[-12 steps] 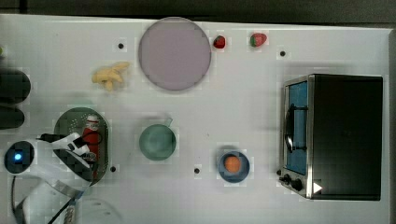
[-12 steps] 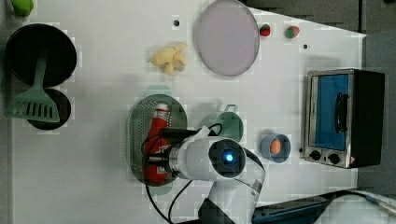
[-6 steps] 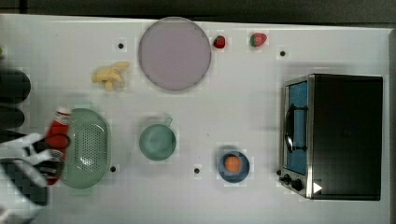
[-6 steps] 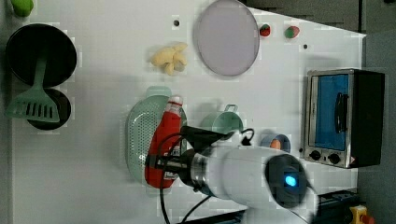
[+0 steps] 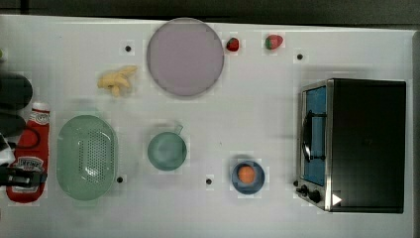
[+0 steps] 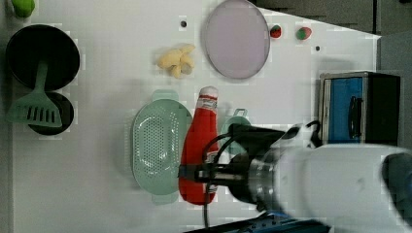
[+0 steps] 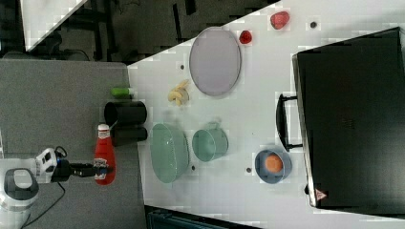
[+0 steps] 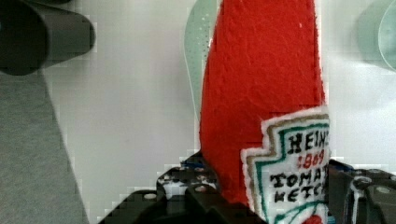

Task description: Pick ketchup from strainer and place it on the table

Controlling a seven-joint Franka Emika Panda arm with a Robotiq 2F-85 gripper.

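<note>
Gripper [image 6: 197,173] fingers clamp the ketchup [image 6: 198,145] near its base, apparently lifted clear beside the strainer [image 6: 158,145].

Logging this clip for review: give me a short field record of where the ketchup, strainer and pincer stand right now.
ketchup: red bottle, out of the strainer, held off the table
strainer: pale green basket, empty, on the table
pincer: shut on the ketchup at its label end
beside strainer: green cup
task stage: lifted out, not yet placed
</note>
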